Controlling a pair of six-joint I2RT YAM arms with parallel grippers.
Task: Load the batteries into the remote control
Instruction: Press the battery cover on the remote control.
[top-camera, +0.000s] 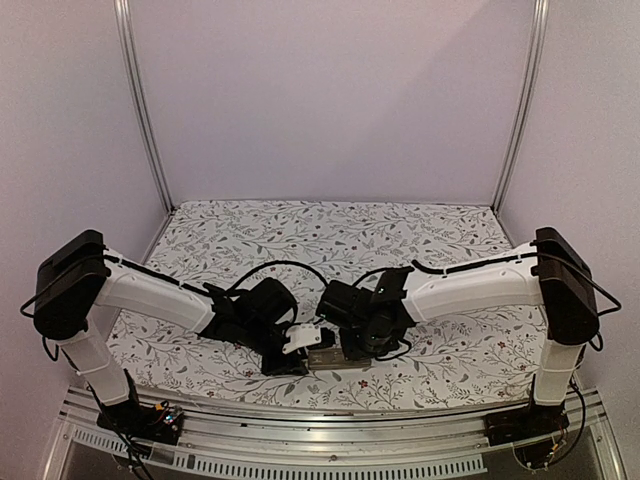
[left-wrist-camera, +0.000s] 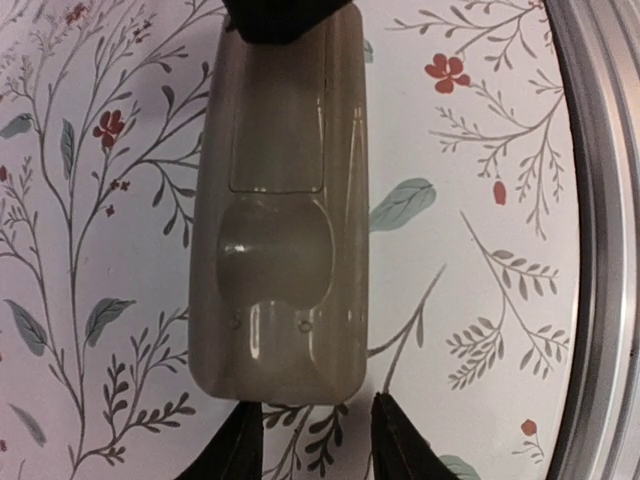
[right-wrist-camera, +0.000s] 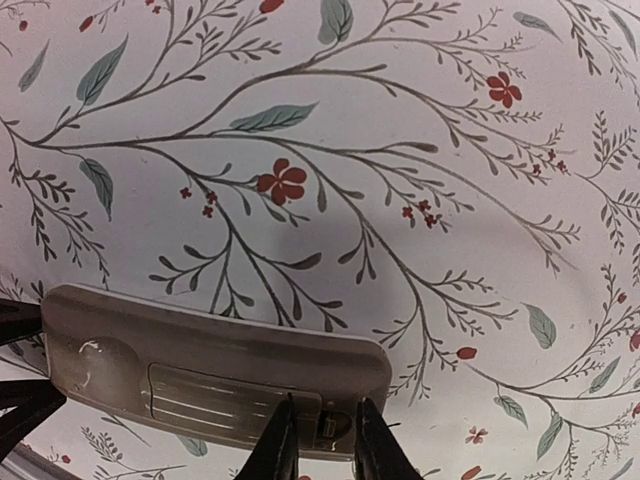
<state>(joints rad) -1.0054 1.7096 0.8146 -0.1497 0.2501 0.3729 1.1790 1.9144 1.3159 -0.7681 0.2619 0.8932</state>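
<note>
Back cover not yet off the remote control (left-wrist-camera: 280, 250); no batteries in view.
The remote lies back-up just inside the front rail (left-wrist-camera: 600, 250). The left gripper (left-wrist-camera: 318, 410) seems clamped on one end; the right gripper (right-wrist-camera: 322, 420), jaws slightly parted and empty, sits at the cover (right-wrist-camera: 230, 400) latch. Next, I judge: catch that lip and slide it off. Only the right wrist view shows the latch, though the top view shows the remote between the grippers.

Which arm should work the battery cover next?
Probably right. The right claw sits over the cover's latch end on the remote control; the left claw only brackets the remote's other end.
</note>
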